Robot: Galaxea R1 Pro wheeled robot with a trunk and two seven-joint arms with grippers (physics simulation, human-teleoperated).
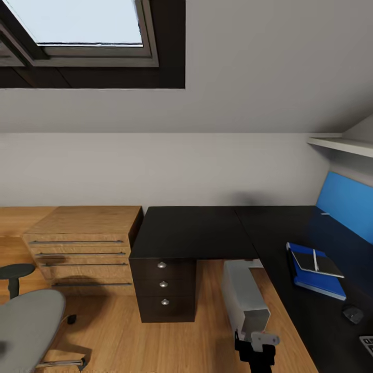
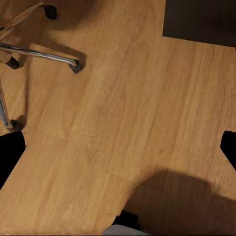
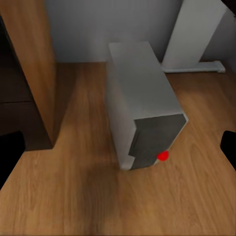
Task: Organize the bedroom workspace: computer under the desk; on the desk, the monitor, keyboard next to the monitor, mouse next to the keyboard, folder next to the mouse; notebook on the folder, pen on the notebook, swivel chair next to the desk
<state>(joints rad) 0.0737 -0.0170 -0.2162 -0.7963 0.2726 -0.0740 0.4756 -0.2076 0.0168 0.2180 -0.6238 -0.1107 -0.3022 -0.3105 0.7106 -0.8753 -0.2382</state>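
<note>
While the keyboard (image 1: pixel 367 344) is cut off beside the mouse (image 1: pixel 353 313), your right gripper (image 3: pixel 118 147) hangs spread just short of the computer (image 3: pixel 142 103), which lies partly under the desk (image 1: pixel 207 230).

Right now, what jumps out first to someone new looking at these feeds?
The light-grey computer tower on the wood floor beside the black desk, its dark end face with a red dot toward the right claw's camera. Next, the bright-blue folder on the desk's right wing, with a dark notebook and pen on top. At lower left, the grey swivel chair stands apart from the desk.
</note>
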